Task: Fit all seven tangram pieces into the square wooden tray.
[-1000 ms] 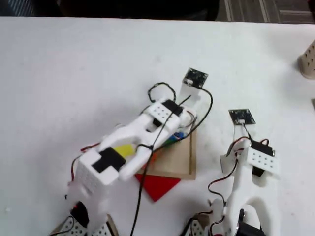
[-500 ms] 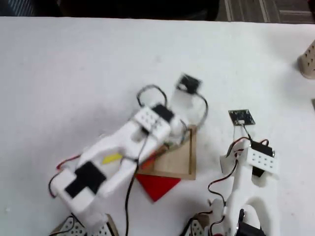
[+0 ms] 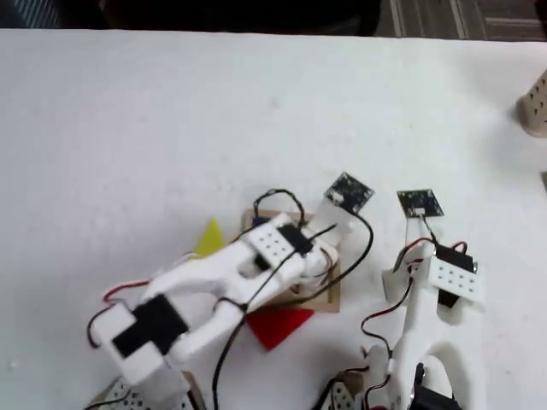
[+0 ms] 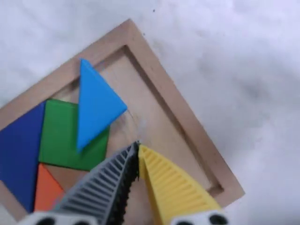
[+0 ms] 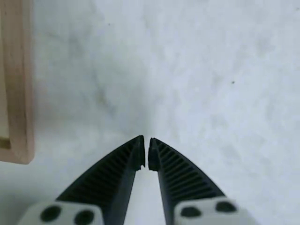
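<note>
**Spotter:** What sits to the left of the wooden tray (image 3: 335, 295)?

**Me:** A yellow triangle (image 3: 209, 239). It lies flat on the tabletop (image 3: 128, 111), just beside the tray's left rim and outside it. My left arm stretches across the tray from that side.

**Spotter:** And inside the tray?

**Me:** My left wrist camera shows four pieces. A dark blue piece (image 4: 18, 154) lies along one rim. A green piece (image 4: 58, 140) touches it, and an orange piece (image 4: 47, 192) is tucked against both. A light blue triangle (image 4: 96, 103) lies partly over the green piece, with one tip up by the tray's rim. Bare wood shows on the tray's floor beside them.

**Spotter:** Your gripper there?

**Me:** My left gripper (image 4: 137, 147) hangs over that bare floor inside the tray, near the light blue triangle. Its jaws are pressed together and hold nothing.

**Spotter:** Anything along the tray's near rim?

**Me:** A red triangle (image 3: 278, 325) lies on the tabletop just beside that rim, outside the tray, on the side towards my bases.

**Spotter:** And to the right of the tray?

**Me:** My right gripper (image 5: 145, 152) hangs over plain tabletop, to the right of the tray and apart from it. Its jaws are drawn together to a hairline gap and grip nothing.
</note>
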{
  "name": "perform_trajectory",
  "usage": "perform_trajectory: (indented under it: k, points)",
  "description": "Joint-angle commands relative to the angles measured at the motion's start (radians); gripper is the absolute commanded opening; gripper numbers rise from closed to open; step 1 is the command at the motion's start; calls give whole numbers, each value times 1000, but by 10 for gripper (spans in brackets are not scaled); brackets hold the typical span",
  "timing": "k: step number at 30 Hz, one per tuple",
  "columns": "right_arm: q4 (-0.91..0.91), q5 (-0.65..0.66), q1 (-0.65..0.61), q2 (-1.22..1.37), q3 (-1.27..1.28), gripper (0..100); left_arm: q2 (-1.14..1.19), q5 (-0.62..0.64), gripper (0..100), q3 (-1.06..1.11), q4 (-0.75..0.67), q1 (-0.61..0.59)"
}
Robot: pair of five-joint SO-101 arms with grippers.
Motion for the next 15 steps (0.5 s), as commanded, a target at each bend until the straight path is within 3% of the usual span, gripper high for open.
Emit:
perform_trajectory:
  k: [1, 15]
  points:
    - [-12, 11, -7, -30, -3, 18, 25, -6, 20, -87, -9, -61]
    - [-12, 12, -8, -30, -3, 18, -21, -14, 21, -87, 34, -77]
